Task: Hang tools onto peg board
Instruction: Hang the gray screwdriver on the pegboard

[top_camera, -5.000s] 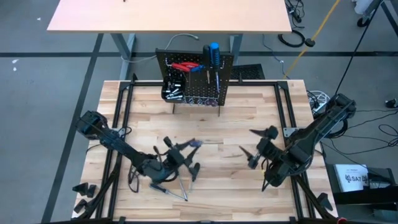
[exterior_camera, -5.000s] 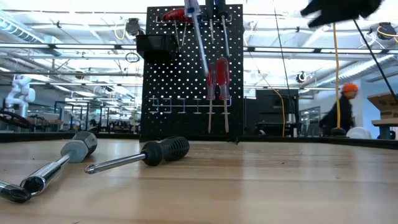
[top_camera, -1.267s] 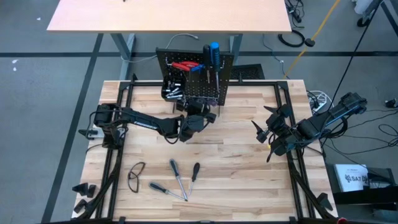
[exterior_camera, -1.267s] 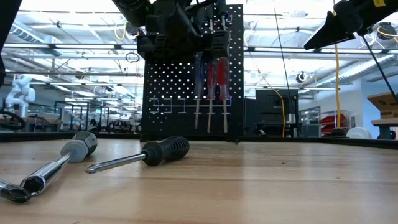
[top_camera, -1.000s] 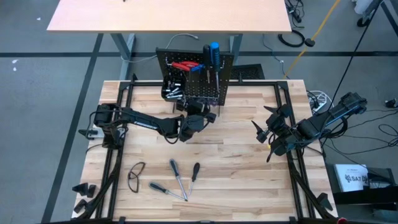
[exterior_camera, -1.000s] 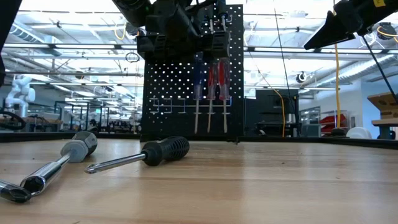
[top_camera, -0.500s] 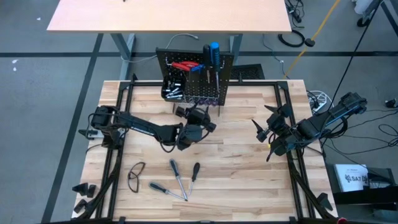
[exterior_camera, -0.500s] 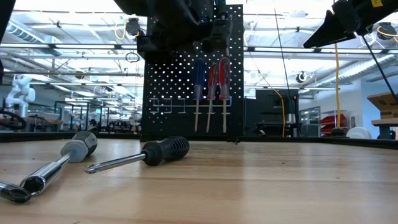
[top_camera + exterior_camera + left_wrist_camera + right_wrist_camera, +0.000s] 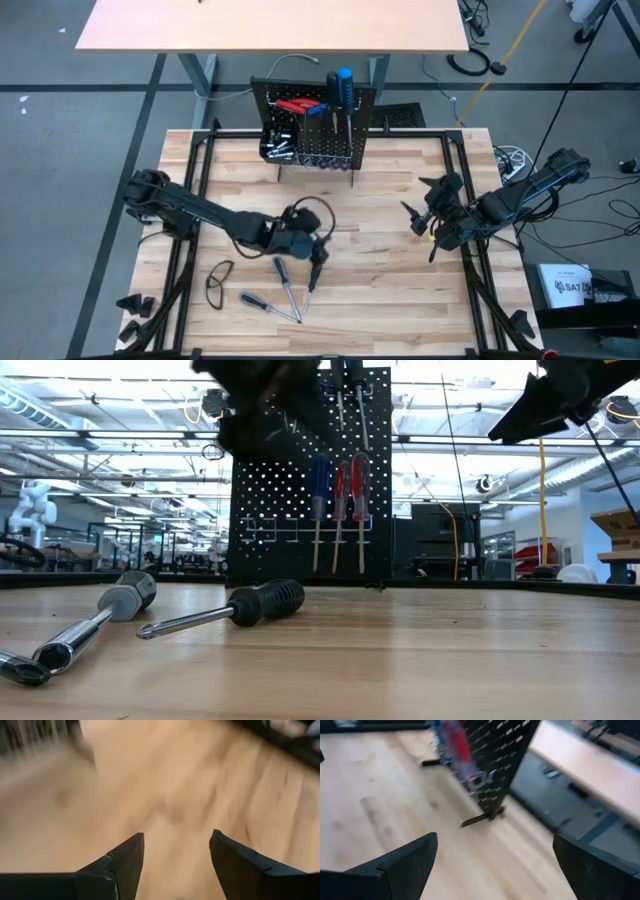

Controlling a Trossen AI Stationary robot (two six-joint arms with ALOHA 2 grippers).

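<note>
The black peg board [image 9: 312,128] stands upright at the table's far middle, with red and blue handled tools hanging from its hooks; in the low view a blue screwdriver [image 9: 318,485] and two red ones [image 9: 350,485] hang side by side. Three screwdrivers [image 9: 289,283] and a thin dark looped item lie flat near the front edge. My left gripper [image 9: 316,252] hovers open and empty over those screwdrivers, its fingers [image 9: 131,851] bare above the wood. My right gripper [image 9: 420,205] waits open at the right, facing the peg board [image 9: 492,750].
A black-handled screwdriver [image 9: 230,608] and a grey-handled tool [image 9: 100,618] lie close to the low camera. A small black bin [image 9: 276,148] of metal pieces hangs on the board's left. Bare wood [image 9: 380,280] lies between the arms. A tan desk [image 9: 270,25] stands beyond.
My left gripper has drawn back from the peg board toward the table's near edge and tipped downward, now open and empty. It now hangs above the lying screwdrivers. The blue screwdriver stays hanging on the board.
</note>
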